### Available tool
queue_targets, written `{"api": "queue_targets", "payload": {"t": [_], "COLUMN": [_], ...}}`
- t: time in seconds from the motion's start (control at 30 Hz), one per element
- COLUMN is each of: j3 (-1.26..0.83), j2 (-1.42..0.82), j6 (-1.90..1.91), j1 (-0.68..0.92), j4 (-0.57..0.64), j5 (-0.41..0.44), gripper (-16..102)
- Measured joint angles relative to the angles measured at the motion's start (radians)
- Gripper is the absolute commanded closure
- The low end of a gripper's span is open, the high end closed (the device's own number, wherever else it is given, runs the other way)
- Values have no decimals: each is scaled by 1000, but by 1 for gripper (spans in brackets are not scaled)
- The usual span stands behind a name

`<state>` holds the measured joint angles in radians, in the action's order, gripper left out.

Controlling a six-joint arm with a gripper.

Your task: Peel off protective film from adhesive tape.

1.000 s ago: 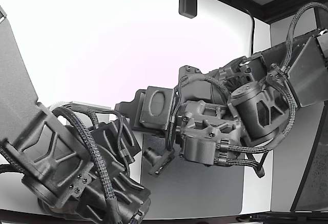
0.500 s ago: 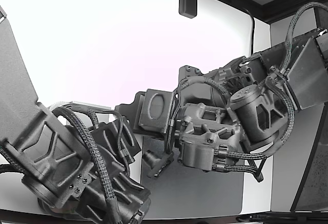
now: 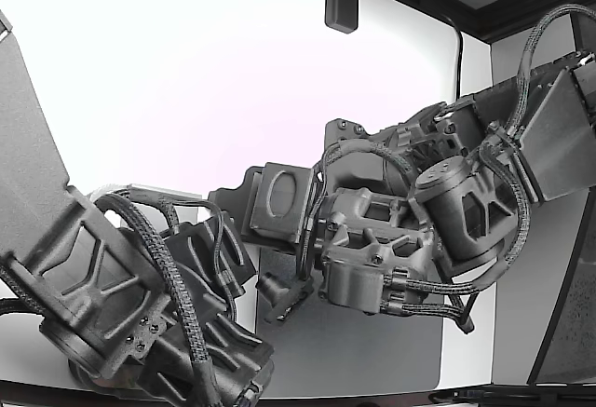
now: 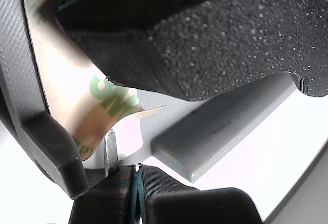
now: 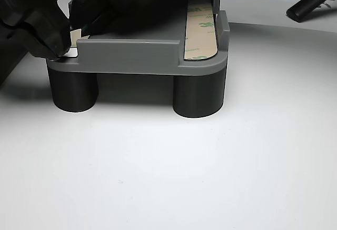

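On the grey holder (image 5: 126, 56), far left in the other view | our matte black gripper (image 5: 66, 43) is just beside the curled tan film (image 4: 146, 112) | green-printed tape strip (image 5: 201, 32) lies flat right.

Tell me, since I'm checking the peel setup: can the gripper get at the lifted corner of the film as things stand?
Probably yes. In the wrist view the film's lifted corner sticks out free from the tape strip, just above the gripper, with nothing between them. It is not pinched yet.
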<state>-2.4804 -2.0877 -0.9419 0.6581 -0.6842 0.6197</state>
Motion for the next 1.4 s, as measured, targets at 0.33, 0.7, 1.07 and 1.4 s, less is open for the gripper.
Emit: {"api": "queue_targets", "payload": {"t": [0.33, 0.7, 1.07, 1.4], "j3": [3, 11, 26, 29], "j2": [18, 26, 26, 26], "j6": [11, 23, 52, 55], "j1": [6, 9, 28, 29], "j4": [3, -5, -43, -52], "j5": [6, 9, 5, 5], "gripper": [97, 97, 97, 97]}}
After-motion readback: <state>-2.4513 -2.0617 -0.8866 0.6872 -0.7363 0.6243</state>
